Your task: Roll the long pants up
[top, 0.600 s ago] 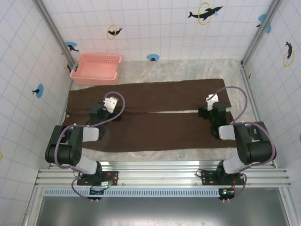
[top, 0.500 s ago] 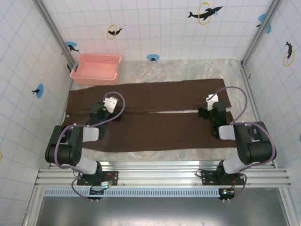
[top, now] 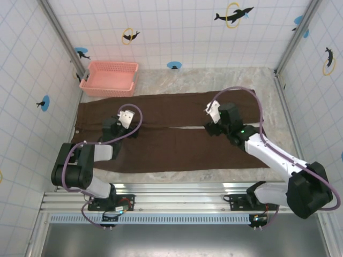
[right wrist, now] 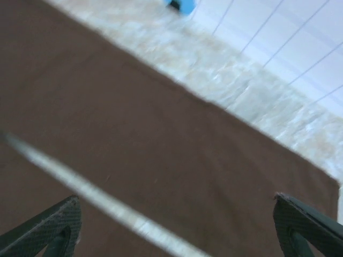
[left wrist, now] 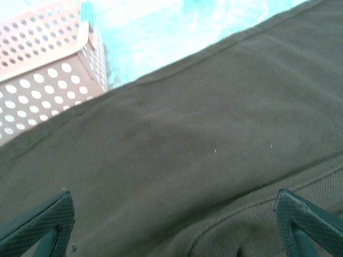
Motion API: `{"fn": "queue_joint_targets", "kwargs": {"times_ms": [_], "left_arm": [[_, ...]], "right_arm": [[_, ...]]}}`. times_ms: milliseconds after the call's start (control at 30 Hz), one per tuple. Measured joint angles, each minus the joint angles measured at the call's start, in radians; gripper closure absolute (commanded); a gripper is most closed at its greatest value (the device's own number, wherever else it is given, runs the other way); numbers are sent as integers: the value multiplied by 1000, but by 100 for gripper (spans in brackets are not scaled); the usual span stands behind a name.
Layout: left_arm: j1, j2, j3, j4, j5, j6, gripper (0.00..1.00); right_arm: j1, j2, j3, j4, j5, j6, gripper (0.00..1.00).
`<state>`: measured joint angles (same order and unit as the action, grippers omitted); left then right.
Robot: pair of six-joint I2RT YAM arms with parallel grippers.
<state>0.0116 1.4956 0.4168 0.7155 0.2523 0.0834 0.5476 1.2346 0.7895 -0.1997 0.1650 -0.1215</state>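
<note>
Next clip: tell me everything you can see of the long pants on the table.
The long pants are plain dark brown soft cloth, spread flat and not yet rolled on the table. The two legs lie side by side with a thin pale gap between them, waist to the left, hems to the right. The far edge runs close by the pink basket. The left gripper and right gripper hang open over the cloth; neither touches it.
</note>
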Motion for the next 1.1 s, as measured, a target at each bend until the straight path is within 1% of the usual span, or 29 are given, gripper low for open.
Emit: {"fn": "queue_joint_targets", "kwargs": {"times_ms": [67, 133, 233, 300, 400, 500, 567, 667, 767, 900, 1067, 1100], "left_arm": [[-2, -51, 97, -204, -5, 6, 2], [-8, -92, 290, -463, -33, 19, 3], [-37, -121, 610, -764, -142, 31, 3], [-63, -151, 742, -889, -221, 41, 2], [-95, -197, 842, -1064, -309, 40, 2], [-97, -195, 880, -1217, -353, 19, 2], [-97, -180, 890, -1316, -374, 3, 3], [-97, -179, 890, -1418, -389, -5, 2], [-97, -187, 890, -1459, -397, -5, 2], [-97, -189, 890, -1482, -404, -5, 3], [-97, -189, 890, -1499, -409, -5, 2], [-97, -189, 890, -1501, -409, -5, 2]], "right_arm": [[77, 2, 1, -94, 10, -1, 6], [185, 15, 17, -196, 27, -7, 6], [306, 53, 66, -307, 34, -19, 8], [344, 63, 81, -347, 29, -25, 9], [370, 67, 83, -379, 16, -35, 11], [378, 93, 87, -390, -8, -49, 18], [383, 131, 105, -417, -27, -53, 20], [403, 155, 107, -436, -56, -47, 22], [447, 155, 90, -437, -88, -27, 26], [498, 156, 64, -446, -117, -15, 26], [503, 204, 73, -467, -137, -8, 28], [505, 232, 80, -473, -138, -8, 30]]}}
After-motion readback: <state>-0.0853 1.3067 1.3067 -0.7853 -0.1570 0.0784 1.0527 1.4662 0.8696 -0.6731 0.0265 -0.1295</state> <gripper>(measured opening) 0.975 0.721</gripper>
